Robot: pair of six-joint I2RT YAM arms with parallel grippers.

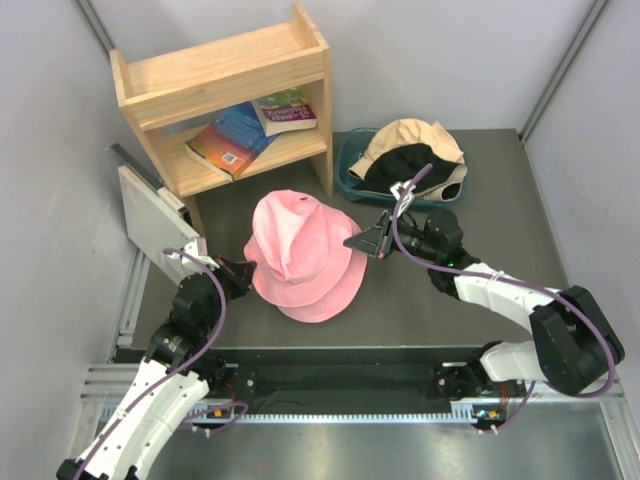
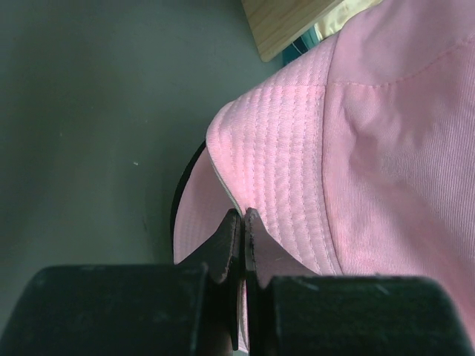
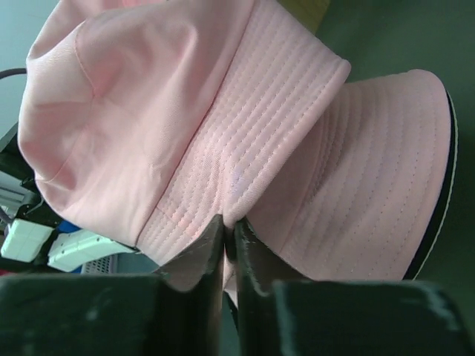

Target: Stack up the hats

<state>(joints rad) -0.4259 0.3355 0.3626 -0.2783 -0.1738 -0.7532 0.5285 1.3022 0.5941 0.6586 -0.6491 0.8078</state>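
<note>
A pink hat (image 1: 290,238) is held over a second pink hat (image 1: 322,290) that lies on the table. My left gripper (image 1: 246,268) is shut on the upper pink hat's brim at its left side (image 2: 297,148). My right gripper (image 1: 360,243) is shut on the same brim at its right side (image 3: 245,141). The lower pink hat (image 3: 371,178) shows a dark underside edge. A tan hat (image 1: 410,140) and a black hat (image 1: 405,165) lie piled in the teal tub (image 1: 345,165) at the back right.
A wooden shelf (image 1: 225,95) with books (image 1: 245,130) stands at the back left, close behind the pink hats. A grey panel (image 1: 150,215) leans at the left. Walls close in on both sides.
</note>
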